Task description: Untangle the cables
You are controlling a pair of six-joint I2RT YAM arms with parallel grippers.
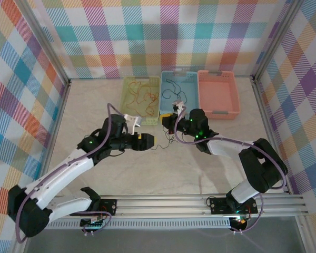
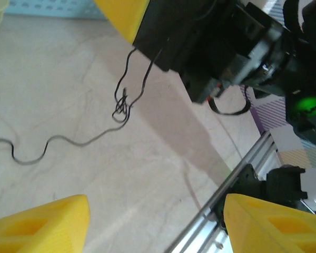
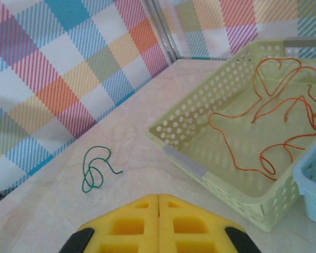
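Left tool [image 2: 157,225] gapes above black cable [image 2: 68,141], stretched sideways toward right tool [image 3: 159,211].

**Landmark:** knot [image 2: 121,108] in the black cable [image 2: 84,142], a small tangle lying on the pale marbled table [image 2: 68,74].

- **Black cable:** one tail snakes left from the knot across the table to the frame edge. Two strands rise above the knot.
- **Right gripper** [image 2: 130,32]: above the knot, one yellow finger showing, jaws closed, pinching one rising strand at the fingertip. Its black body extends right of the knot, with a green light [image 2: 305,103] far right.
- **Left gripper** [image 2: 157,205]: yellow fingers [image 2: 42,224] below the knot, one lower left, one lower right, spread wide with bare table between.
- **Blue basket** [image 2: 52,6]: perforated wall, above and left of the knot.
- **Aluminium rail** [image 2: 203,221]: lower right of the knot.
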